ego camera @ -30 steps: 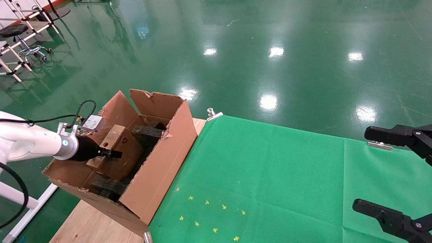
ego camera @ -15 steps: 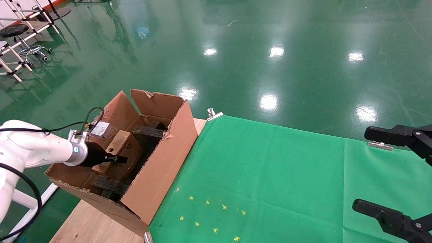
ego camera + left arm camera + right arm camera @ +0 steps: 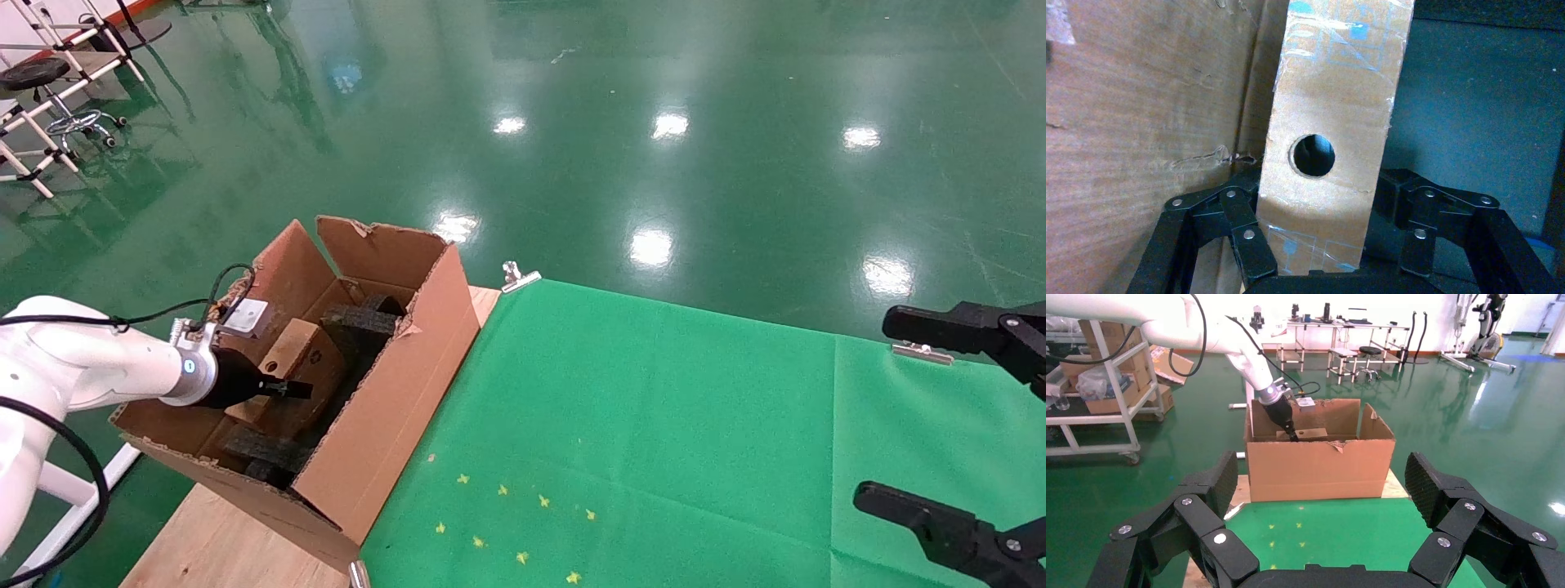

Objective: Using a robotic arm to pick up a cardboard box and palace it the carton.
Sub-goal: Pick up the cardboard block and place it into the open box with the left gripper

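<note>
Shiny green floor (image 3: 654, 122) all around, so we're clearly in some big lab space. From the head view we've got a green cloth (image 3: 654, 449) clipped over a wooden table (image 3: 212, 547), with little yellow star marks (image 3: 507, 523) near the front edge. Sitting at the table's left end is the carton (image 3: 392, 408), flaps torn and ragged, with black foam pieces (image 3: 359, 322) inside. Our left arm, the robotic arm (image 3: 90, 367), reaches in from the left and its left gripper (image 3: 282, 388) is down inside the carton, clamped on the cardboard box (image 3: 290, 363), which leans tilted against the foam. Over on the right edge we see the right gripper (image 3: 952, 425) parked above the cloth, its two black fingers well apart.

Left wrist view is the close-up: the cardboard box (image 3: 1333, 135) stands between the black linkage fingers (image 3: 1248, 239), taped and glossy, round hole (image 3: 1312, 155) facing the camera. Fingers press on both of its sides. Brown carton wall (image 3: 1138, 135) is right beside it.

Right wrist view looks across the table: the right gripper (image 3: 1321, 484) spread wide in the foreground, the carton (image 3: 1318, 462) beyond it, and the robotic arm (image 3: 1229, 340) dipping into the top with the left gripper (image 3: 1291, 430). Tables and stools (image 3: 1346, 337) stand at the back wall.
</note>
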